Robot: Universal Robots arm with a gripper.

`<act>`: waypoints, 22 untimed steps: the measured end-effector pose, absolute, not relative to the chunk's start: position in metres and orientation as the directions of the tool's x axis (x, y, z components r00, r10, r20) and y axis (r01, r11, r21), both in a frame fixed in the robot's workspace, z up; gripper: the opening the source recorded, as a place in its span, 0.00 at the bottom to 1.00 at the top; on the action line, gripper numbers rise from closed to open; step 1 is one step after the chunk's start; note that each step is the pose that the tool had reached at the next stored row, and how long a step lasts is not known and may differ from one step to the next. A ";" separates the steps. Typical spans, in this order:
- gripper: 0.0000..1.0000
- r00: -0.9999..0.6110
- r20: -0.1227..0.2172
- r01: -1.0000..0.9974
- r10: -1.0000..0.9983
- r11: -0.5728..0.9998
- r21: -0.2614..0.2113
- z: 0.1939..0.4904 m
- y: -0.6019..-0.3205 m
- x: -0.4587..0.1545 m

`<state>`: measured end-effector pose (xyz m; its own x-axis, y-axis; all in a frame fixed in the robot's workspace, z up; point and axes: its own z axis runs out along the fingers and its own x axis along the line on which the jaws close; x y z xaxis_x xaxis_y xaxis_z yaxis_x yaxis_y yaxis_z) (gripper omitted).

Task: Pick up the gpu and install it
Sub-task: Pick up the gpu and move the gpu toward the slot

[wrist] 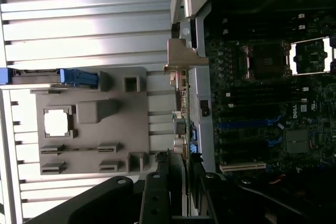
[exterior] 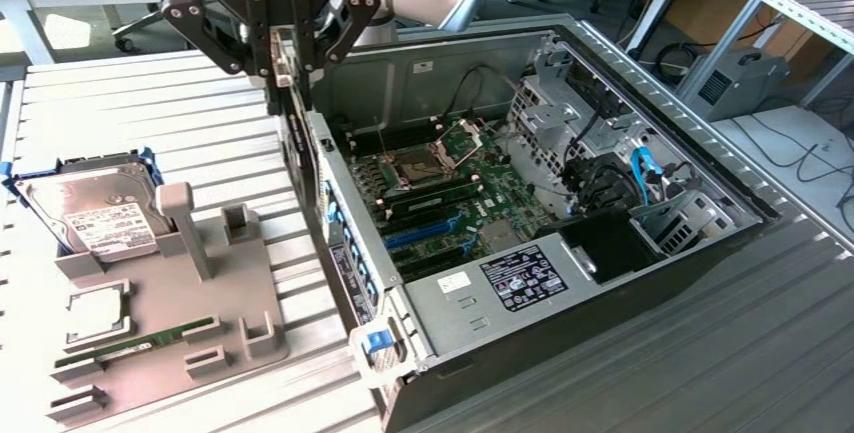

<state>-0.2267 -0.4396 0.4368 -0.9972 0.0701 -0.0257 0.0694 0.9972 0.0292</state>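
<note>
Claw [exterior: 287, 63] clenched on the gpu [exterior: 291, 103], card hanging edge-on beneath it, directly over the computer case [exterior: 350, 253] wall; apparently mid-transfer, with seating likely demanding square alignment over a motherboard [exterior: 501, 188] slot.

The gpu [exterior: 284, 98] is a thin, flat card, seen edge-on as a narrow dark slab with a silver metal bracket showing on it. It hangs upright, long side level, pinched between the fingers of the hand [exterior: 288, 71] and reaching down below them, lifted clear. From the wrist it runs straight out ahead of the fingers (small connectors and a strip of greenish board show along its edge), with a bent silver tab at the end farthest from the hand.
</note>
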 end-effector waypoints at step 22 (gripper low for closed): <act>0.27 -0.997 -0.026 0.069 0.070 0.997 0.027 0.437 -0.440 -0.211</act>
